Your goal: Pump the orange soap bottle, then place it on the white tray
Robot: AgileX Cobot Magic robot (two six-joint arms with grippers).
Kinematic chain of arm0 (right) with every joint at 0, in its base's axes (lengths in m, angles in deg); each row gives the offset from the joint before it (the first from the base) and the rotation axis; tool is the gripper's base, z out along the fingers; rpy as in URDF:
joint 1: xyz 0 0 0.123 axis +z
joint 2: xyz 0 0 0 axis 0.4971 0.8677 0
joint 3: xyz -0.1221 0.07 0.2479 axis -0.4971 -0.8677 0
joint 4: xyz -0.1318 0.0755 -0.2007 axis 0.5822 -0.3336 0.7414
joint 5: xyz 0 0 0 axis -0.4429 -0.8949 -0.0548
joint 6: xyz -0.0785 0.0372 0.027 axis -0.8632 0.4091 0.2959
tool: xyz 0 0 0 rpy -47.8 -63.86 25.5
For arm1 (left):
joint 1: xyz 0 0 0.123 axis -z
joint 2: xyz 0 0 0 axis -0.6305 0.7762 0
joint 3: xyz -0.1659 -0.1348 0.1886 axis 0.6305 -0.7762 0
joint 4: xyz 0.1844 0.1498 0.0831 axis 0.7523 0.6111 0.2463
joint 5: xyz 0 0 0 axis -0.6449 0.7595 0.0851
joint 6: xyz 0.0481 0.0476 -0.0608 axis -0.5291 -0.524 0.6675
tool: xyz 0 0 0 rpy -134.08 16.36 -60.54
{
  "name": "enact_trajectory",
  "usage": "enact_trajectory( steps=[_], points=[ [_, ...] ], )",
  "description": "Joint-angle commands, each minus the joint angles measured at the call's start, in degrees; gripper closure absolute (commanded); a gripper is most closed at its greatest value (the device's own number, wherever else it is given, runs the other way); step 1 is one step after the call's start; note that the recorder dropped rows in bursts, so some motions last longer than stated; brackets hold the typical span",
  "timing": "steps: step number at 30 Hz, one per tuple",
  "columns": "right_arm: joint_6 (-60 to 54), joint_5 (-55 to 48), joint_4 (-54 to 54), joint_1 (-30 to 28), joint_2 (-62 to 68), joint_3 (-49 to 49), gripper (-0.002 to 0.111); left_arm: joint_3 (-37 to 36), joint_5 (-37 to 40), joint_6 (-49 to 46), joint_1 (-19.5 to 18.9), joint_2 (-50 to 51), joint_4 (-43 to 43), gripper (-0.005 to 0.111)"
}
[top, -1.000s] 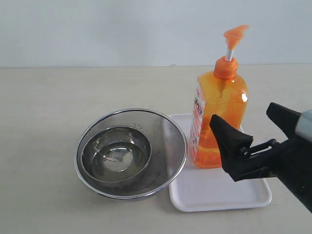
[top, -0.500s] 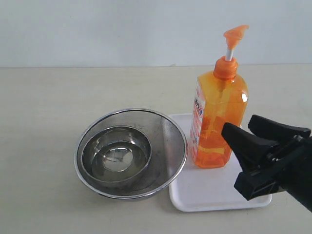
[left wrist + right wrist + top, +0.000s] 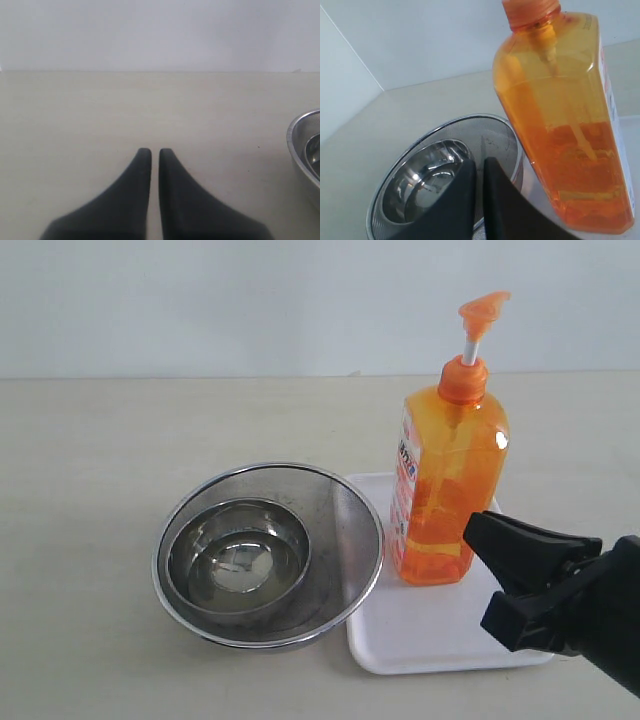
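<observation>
The orange soap bottle [image 3: 448, 480] stands upright on the white tray [image 3: 420, 635], its pump head raised; the right wrist view shows its body [image 3: 565, 125] close by. My right gripper [image 3: 480, 540] is shut and empty, hanging just in front of the bottle's lower right side and apart from it; its fingertips [image 3: 479, 162] point toward the bowls. My left gripper [image 3: 151, 152] is shut with nothing between its fingers, over bare table; it does not show in the exterior view.
Two nested round steel bowls [image 3: 268, 552] sit directly left of the tray, touching its edge; their rim appears in the left wrist view [image 3: 300, 145] and the right wrist view [image 3: 440, 175]. A pale wall backs the beige table.
My right gripper has shut from wide open with nothing in it and drawn slightly back and down from the bottle. The bottle, tray and bowls have not moved.
</observation>
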Motion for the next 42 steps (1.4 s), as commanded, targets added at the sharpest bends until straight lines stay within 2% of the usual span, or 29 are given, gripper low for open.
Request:
enact_trajectory(
  steps=[1,25,31,34,42],
  points=[
    [0.35,-0.10,0.42,0.00,-0.22,-0.26,0.107,-0.20,-0.24,0.49,-0.19,-0.16,-0.16,0.102],
    [0.46,2.04,0.54,0.00,-0.65,-0.26,0.107,-0.20,-0.24,0.49,-0.19,-0.16,-0.16,0.102],
    [-1.78,-4.51,0.30,-0.55,-5.83,-0.26,0.107,-0.20,-0.24,0.49,-0.19,-0.16,-0.16,0.102],
    [-2.11,-12.84,0.30,-4.54,-10.18,-0.26,0.107,-0.20,-0.24,0.49,-0.19,-0.16,-0.16,0.102],
    [-1.87,-33.84,0.63,-20.86,-23.77,-0.26,0.107,-0.20,-0.24,0.49,-0.19,-0.16,-0.16,0.102]
  ],
)
